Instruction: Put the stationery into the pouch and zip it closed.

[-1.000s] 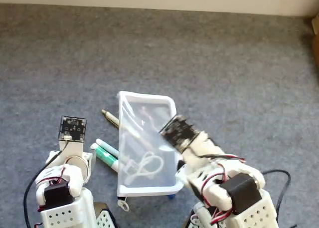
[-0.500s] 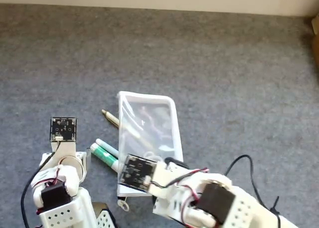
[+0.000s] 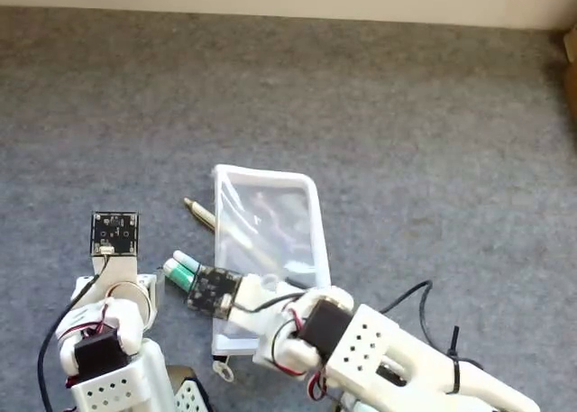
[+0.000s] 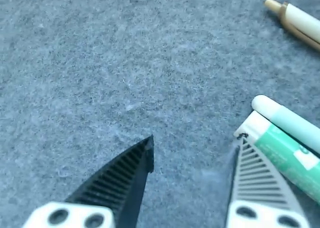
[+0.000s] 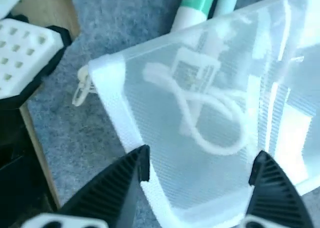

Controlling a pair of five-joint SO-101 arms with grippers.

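Note:
A translucent pouch (image 3: 268, 236) lies flat on the grey carpet, with a white cord loop and small items showing through it. Its zip pull (image 3: 222, 369) sticks out at the near left corner. Two green-and-white markers (image 3: 183, 271) and a cream pen (image 3: 200, 214) lie on the carpet just left of the pouch. My right gripper (image 5: 200, 155) hangs open over the pouch's (image 5: 210, 113) near end, with the zip pull (image 5: 82, 86) off to one side. My left gripper (image 4: 195, 140) is open just above bare carpet, one finger (image 4: 255, 173) touching or almost touching the markers (image 4: 287, 150), and the pen (image 4: 295, 21) lies farther off.
The right arm (image 3: 361, 349) reaches across the near end of the pouch towards the left arm (image 3: 113, 331). The left arm's white base (image 5: 25, 43) stands close to the zip pull. Open carpet stretches behind and to the right of the pouch.
The right arm has swung left, from the pouch's right edge across its near end to near the markers. The left arm shifted slightly left. Pouch, markers and pen have stayed put.

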